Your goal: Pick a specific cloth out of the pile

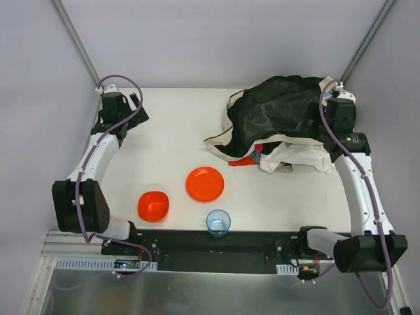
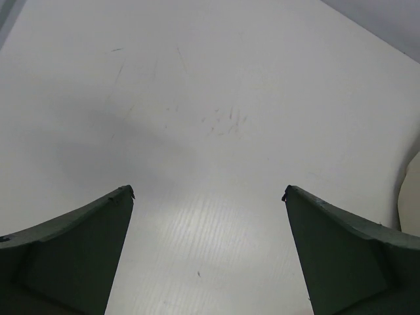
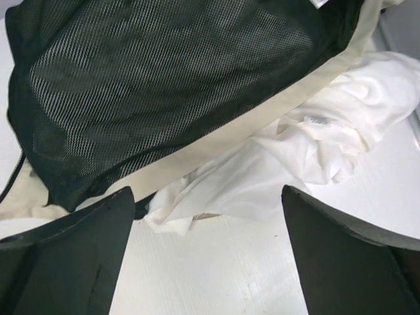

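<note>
The pile (image 1: 279, 118) lies at the back right of the table: black mesh on top, cream-white fabric under and in front of it. Only a small edge of the orange-red cloth (image 1: 241, 161) shows at the pile's front, next to a bit of light blue. My right gripper (image 1: 330, 98) is open and empty at the pile's right side. In the right wrist view the gripper (image 3: 207, 190) is high above the right part of the pile, with black mesh (image 3: 164, 72) and white fabric (image 3: 289, 164) ahead. My left gripper (image 1: 138, 108) is open and empty at the back left, over bare table (image 2: 208, 191).
An orange plate (image 1: 205, 184), an orange-red bowl (image 1: 153, 205) and a blue cup (image 1: 218, 222) stand toward the front of the table. Grey walls close in the back and sides. A pale edge (image 2: 410, 190) shows at the right of the left wrist view.
</note>
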### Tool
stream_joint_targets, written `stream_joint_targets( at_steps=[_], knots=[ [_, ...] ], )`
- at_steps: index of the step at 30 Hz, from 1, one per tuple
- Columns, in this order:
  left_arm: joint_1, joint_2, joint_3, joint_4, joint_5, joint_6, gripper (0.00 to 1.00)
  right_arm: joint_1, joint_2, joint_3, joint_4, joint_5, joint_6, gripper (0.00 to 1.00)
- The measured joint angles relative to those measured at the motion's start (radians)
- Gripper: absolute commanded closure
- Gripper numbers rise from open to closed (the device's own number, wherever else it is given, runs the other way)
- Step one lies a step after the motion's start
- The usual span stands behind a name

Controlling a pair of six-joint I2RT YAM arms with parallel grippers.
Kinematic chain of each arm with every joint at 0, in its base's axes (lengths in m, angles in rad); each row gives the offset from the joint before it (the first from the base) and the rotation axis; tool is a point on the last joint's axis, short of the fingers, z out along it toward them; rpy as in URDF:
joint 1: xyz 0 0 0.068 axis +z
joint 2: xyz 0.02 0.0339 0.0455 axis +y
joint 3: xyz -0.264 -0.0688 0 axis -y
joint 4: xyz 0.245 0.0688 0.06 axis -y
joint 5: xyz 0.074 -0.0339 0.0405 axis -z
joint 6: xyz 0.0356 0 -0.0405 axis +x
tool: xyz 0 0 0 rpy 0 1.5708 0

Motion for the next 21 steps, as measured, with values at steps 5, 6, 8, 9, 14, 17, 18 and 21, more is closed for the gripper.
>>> stream_joint_targets(
  at_steps=[5,6,8,9,14,17,18,21],
  knots=[
    [0.0,0.014,0.008,-0.026,0.052,-0.029,0.01,0.002,0.0,0.0,-0.043,-0.07,0.016,0.04],
    [0.0,0.014,0.012,-0.032,0.062,-0.034,0.01,0.002,0.0,0.0,-0.051,-0.083,0.02,0.04],
    [0.003,0.015,0.027,-0.045,0.073,-0.044,0.01,0.006,0.0,0.0,-0.066,-0.105,0.027,0.05],
    [0.008,0.015,0.037,-0.051,0.09,-0.049,0.01,0.01,0.0,0.0,-0.073,-0.116,0.032,0.04],
    [0.072,0.029,0.097,-0.062,0.251,-0.08,0.01,0.076,0.025,0.012,-0.111,-0.144,0.05,0.05],
    [0.113,0.066,0.154,-0.064,0.364,-0.084,0.01,0.129,0.102,0.053,-0.13,-0.161,0.059,0.04],
    [0.122,0.079,0.172,-0.064,0.395,-0.084,0.01,0.145,0.136,0.071,-0.134,-0.165,0.063,0.04],
    [0.131,0.108,0.202,-0.069,0.443,-0.081,0.01,0.176,0.23,0.123,-0.144,-0.185,0.082,0.04]
  ],
)
